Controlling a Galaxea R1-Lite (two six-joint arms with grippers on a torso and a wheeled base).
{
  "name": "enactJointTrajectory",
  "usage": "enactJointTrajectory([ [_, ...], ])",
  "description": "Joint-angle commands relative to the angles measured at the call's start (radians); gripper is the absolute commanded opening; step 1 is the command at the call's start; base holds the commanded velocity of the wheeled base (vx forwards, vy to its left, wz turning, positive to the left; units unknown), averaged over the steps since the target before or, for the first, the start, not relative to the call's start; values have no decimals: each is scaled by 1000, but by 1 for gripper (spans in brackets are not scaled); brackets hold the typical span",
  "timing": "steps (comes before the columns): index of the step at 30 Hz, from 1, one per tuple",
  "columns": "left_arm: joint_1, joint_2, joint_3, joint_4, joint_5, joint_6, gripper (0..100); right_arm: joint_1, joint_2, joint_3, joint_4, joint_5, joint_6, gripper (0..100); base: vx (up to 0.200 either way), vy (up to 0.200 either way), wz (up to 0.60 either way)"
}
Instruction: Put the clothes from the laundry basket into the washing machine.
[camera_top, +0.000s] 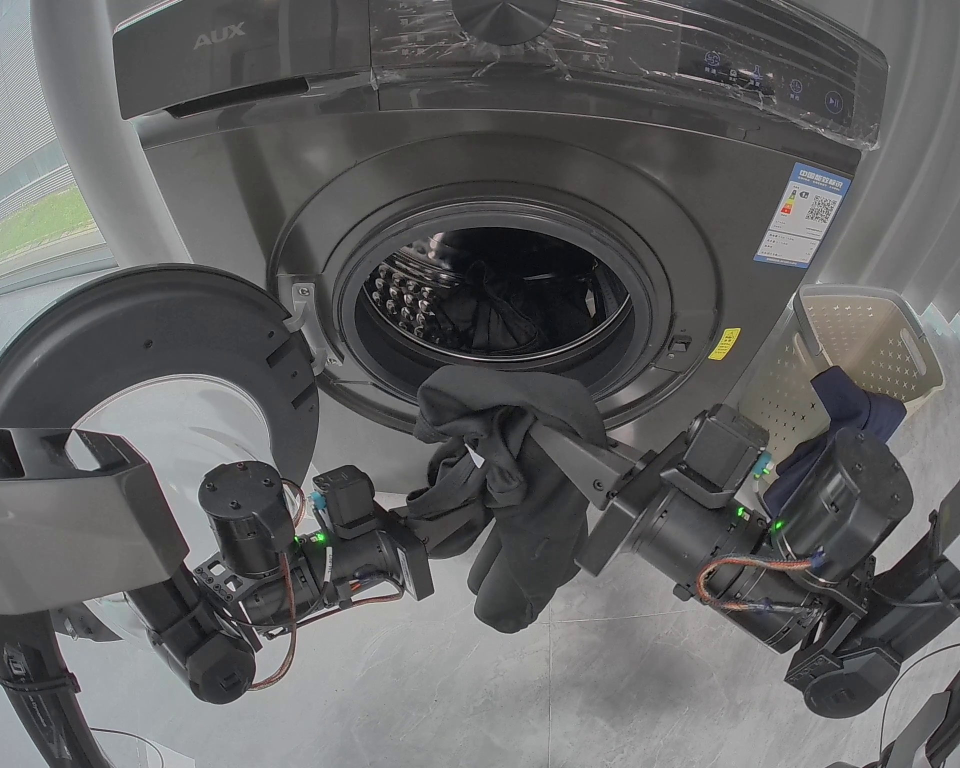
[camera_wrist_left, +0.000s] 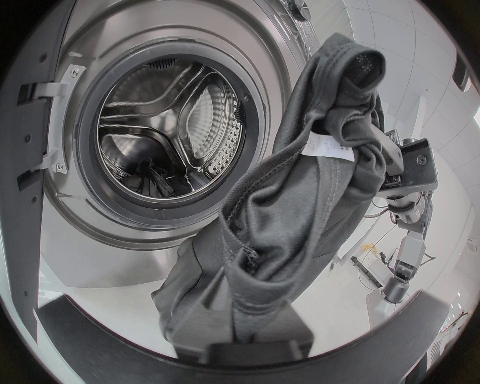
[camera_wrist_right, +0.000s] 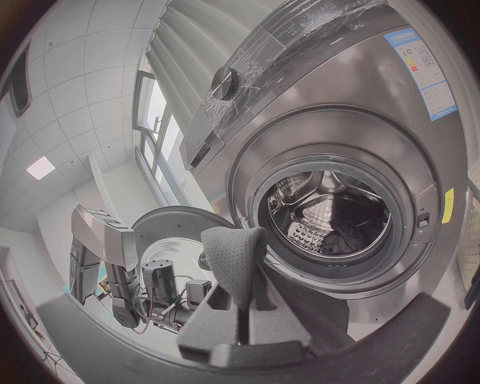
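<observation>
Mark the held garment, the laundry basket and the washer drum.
dark garment (camera_top: 520, 540), head view, hanging middle fold.
laundry basket (camera_top: 870, 345), head view, perforated inner wall.
washer drum (camera_top: 400, 295), head view, studded left wall.

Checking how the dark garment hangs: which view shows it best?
The head view: the whole garment droops in front of the washing machine opening. The left wrist view shows its bunched bulk, the right wrist view one pinched fold.

Floor bearing washing machine, laundry basket

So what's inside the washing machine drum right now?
A dark garment lies at the bottom of the drum. Anything beneath it is covered; the hanging grey garment hides the opening's lower rim.
</observation>
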Motion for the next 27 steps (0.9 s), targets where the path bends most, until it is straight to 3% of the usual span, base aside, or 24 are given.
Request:
enactJointTrajectory([
  [1, 10, -58, 26, 0, 4, 0, 0, -7, 1, 1, -1, 0, 0, 0, 0, 0, 0],
  [8, 13, -128, 75, 0, 10, 2, 0, -9, 1, 2, -2, 0, 3, 0, 0, 0, 0],
  [14, 29, -227, 89, 3, 91, 0, 0, -12, -5, 68, 2, 2, -2, 0, 0, 0, 0],
  [19, 55, -328, 121, 5, 100, -10, 0, -1, 18, 106, 1, 5, -6, 0, 0, 0, 0],
  [20, 62, -337, 121, 5, 100, -10, 0, -1, 24, 106, 2, 5, -8, 100, 0, 0, 0],
  [27, 67, -371, 114, 6, 100, -6, 0, -61, 108, 134, 10, 9, -17, 100, 0, 0, 0],
])
